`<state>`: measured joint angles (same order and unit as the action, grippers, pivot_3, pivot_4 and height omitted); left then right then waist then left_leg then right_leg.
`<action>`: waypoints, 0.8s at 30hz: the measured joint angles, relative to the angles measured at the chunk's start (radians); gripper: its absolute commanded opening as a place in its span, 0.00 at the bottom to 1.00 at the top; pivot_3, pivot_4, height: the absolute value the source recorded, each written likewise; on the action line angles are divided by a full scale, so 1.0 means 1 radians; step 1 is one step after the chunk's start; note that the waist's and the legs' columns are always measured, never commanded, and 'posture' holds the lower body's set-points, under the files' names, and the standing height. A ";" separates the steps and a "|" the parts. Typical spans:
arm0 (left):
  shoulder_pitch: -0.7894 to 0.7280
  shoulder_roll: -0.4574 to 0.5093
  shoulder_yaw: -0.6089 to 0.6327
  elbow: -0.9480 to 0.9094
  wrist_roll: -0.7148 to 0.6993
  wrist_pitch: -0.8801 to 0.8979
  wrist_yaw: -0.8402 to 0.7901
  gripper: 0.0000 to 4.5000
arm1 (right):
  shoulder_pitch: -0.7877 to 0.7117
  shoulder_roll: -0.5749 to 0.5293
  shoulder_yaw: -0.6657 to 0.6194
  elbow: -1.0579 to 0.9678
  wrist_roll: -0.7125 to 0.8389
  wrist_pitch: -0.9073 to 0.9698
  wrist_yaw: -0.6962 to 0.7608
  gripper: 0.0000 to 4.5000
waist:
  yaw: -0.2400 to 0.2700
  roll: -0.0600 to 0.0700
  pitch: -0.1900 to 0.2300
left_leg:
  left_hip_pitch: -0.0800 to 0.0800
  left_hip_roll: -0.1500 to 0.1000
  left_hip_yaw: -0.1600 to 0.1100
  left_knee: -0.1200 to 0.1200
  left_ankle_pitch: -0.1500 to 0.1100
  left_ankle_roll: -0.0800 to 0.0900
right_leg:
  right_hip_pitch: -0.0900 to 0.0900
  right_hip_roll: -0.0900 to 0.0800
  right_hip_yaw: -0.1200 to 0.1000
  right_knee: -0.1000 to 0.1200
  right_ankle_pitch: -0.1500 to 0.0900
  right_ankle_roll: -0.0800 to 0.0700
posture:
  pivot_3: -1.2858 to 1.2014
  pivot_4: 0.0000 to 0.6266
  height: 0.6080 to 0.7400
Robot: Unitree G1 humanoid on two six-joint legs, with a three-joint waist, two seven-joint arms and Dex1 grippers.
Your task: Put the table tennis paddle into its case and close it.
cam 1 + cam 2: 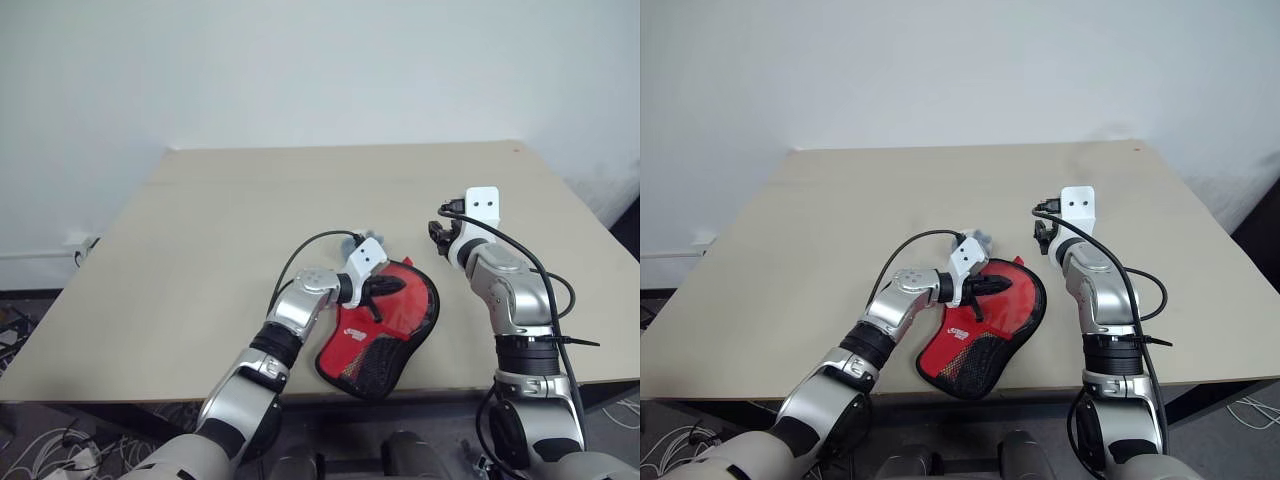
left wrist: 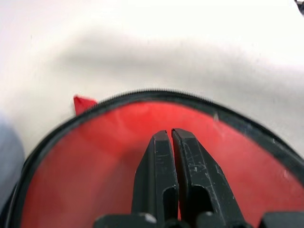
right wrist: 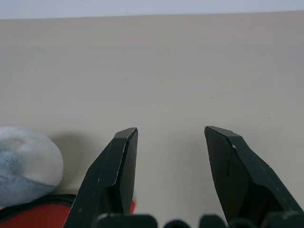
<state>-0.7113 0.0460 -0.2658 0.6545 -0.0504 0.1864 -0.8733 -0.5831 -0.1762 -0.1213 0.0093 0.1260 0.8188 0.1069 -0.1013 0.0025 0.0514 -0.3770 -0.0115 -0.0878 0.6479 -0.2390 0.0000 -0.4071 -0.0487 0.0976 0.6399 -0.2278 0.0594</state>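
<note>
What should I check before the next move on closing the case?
1. Case on the table, near its front edge: ok.
2. Paddle inside the case: cannot tell; no bat is visible outside it.
3. Zip fully closed: cannot tell; the zip edge looks joined along the round end in the left wrist view, the rest is not visible.
4. Left gripper shut, over the case's red face: ok.
5. Right gripper open, holding nothing, above bare table beyond the case: ok.
6. Small grey-white object by the case's far edge, close to the zip path: not ok.
</note>
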 measured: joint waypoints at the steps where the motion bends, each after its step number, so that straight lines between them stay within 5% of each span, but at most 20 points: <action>1: -0.007 -0.004 0.000 0.015 0.003 -0.003 0.002 0.01 | 0.000 0.000 0.000 0.000 0.000 0.000 0.000 0.54 | 0.000 0.000 0.000 | 0.000 0.000 0.000 0.000 0.000 0.000 | 0.000 0.000 0.000 0.000 0.000 0.000 | 0.52 0.00 1.00; 17: 0.016 -0.017 -0.017 0.047 0.043 0.003 0.001 0.01 | 0.000 -0.069 0.031 -0.034 0.084 0.009 0.182 0.54 | 0.000 0.000 -0.001 | 0.002 0.000 -0.001 0.001 0.000 0.000 | 0.004 0.000 0.000 0.000 0.000 0.000 | 0.52 0.00 1.00; 24: 0.021 -0.032 0.017 0.086 0.037 -0.004 0.023 0.00 | 0.000 -0.079 0.018 0.023 0.170 0.030 0.277 0.92 | 0.000 -0.001 -0.002 | 0.013 0.000 -0.001 0.000 0.000 0.000 | 0.015 0.000 -0.001 -0.001 -0.001 0.000 | 0.52 0.00 1.00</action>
<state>-0.6907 0.0140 -0.2485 0.7403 -0.0138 0.1823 -0.8506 -0.5829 -0.2553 -0.1030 0.0325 0.2958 0.8484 0.3840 -0.1012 0.0011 0.0492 -0.3636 -0.0116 -0.0885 0.6480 -0.2395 -0.0001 -0.3918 -0.0488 0.0967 0.6385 -0.2283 0.0593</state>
